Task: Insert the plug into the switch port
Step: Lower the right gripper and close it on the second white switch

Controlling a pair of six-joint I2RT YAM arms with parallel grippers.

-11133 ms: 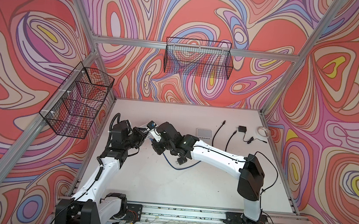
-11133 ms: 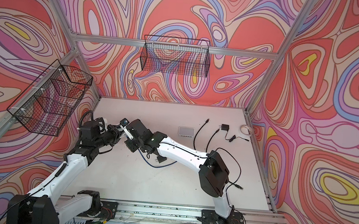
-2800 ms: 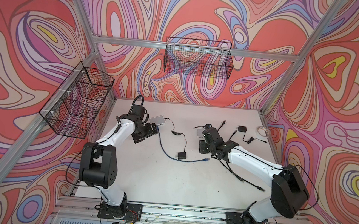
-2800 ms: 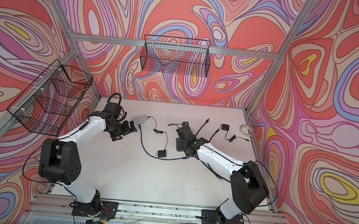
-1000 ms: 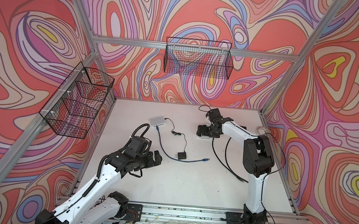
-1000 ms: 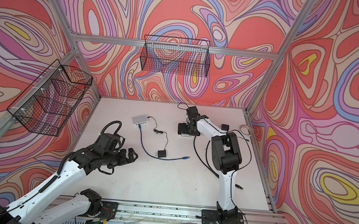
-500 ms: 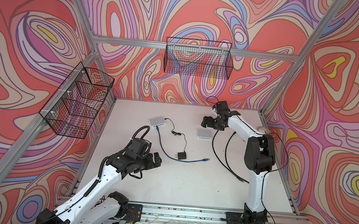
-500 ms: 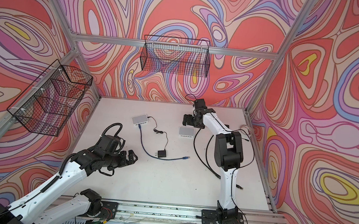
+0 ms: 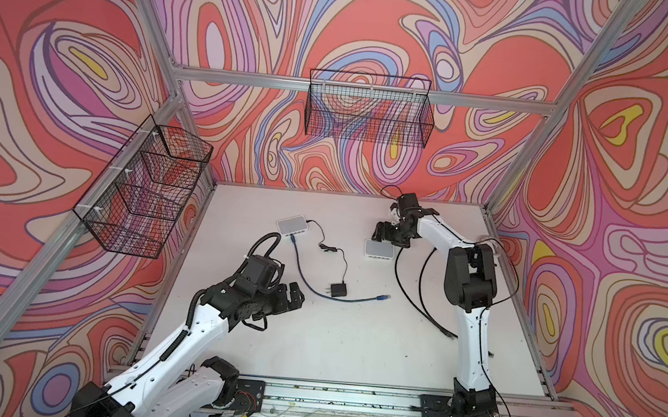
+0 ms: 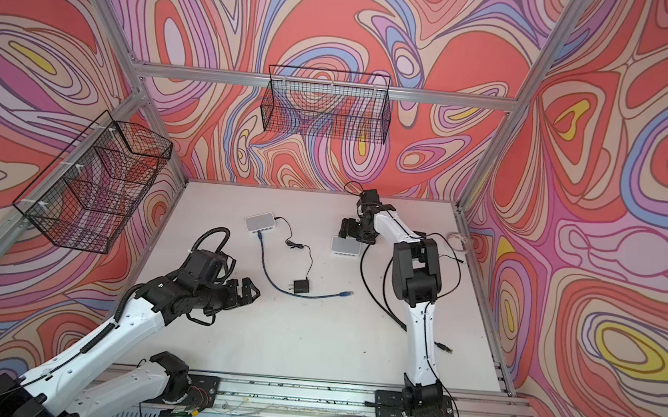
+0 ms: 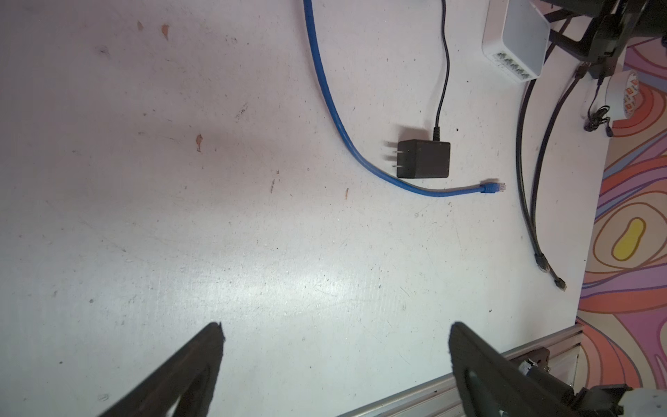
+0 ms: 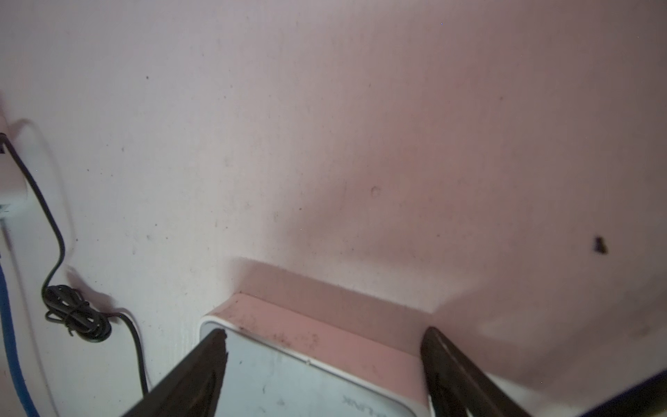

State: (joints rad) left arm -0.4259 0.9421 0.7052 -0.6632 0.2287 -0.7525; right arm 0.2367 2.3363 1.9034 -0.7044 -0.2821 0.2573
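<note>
Right fingers (image 12: 202, 375) neared switch (image 12: 306, 382); plug (image 9: 385, 297) points rightward

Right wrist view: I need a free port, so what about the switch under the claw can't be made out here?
Ports of the switch: its port side is cut off by the picture's edge.
Printed label: blurred, partly cut off.
Parts of its top: behind the right claw fingers.
</note>
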